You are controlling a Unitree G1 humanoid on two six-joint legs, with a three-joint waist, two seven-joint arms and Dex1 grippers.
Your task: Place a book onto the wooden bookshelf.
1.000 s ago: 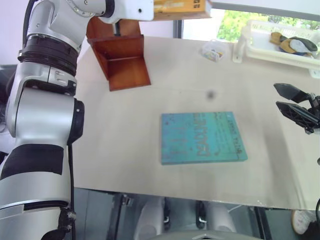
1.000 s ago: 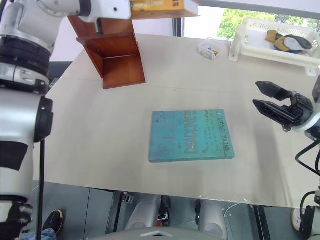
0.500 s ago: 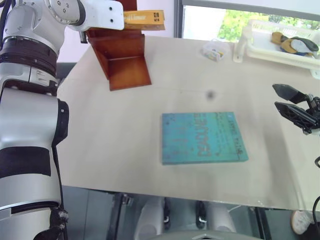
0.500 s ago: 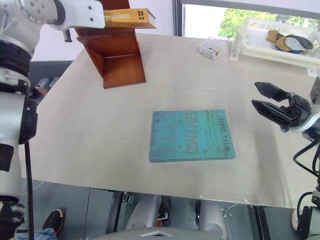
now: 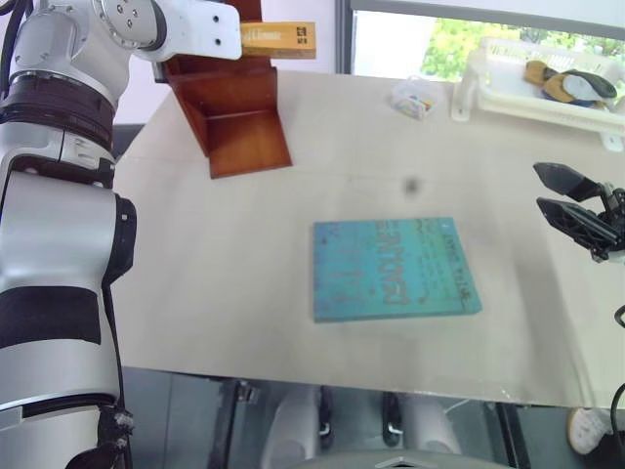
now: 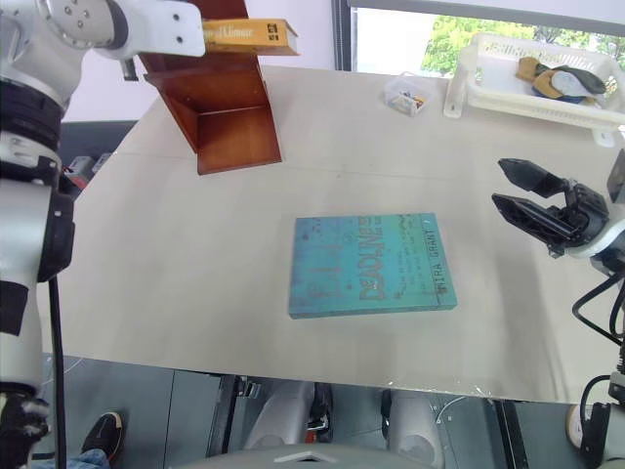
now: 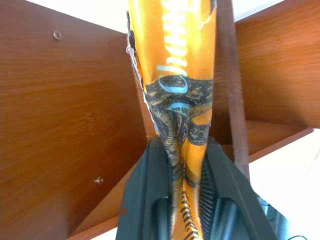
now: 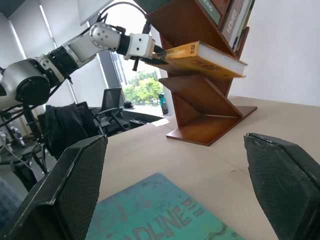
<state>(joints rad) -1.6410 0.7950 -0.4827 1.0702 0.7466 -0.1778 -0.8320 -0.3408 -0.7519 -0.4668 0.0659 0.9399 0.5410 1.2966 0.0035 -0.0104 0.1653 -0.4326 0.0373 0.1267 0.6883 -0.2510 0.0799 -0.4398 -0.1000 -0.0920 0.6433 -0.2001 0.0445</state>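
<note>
Two books are in play on and above the pale tabletop (image 6: 195, 264). At the far left, the left gripper (image 8: 150, 53) is raised to the wooden bookshelf (image 6: 220, 107), a reddish-brown unit of slanted, stepped panels standing on the table's far left corner. Its two black fingers (image 7: 145, 200) lie along both faces of the yellow-orange book (image 6: 249, 36), with the book's end sitting between them; whether they are pressing it or have slackened cannot be told. The book lies nearly level, spine towards the camera, and the right wrist view shows it resting on one of the shelf's angled boards, with a few other books standing in a compartment above it.

Nearer the middle of the table, well apart from the shelf, a teal-blue book (image 6: 369, 264) lies flat, cover up, with the word DEADLINE across it. Beyond it, near the far edge, sits a small clear plastic box (image 6: 408, 93) with something coloured inside. Just to its right a white plastic basket (image 6: 469, 73) holds dark and yellow items.

At the far right, the right gripper (image 6: 527, 198) hangs above the table's right edge, away from everything, its black fingers spread wide apart and holding nothing.
</note>
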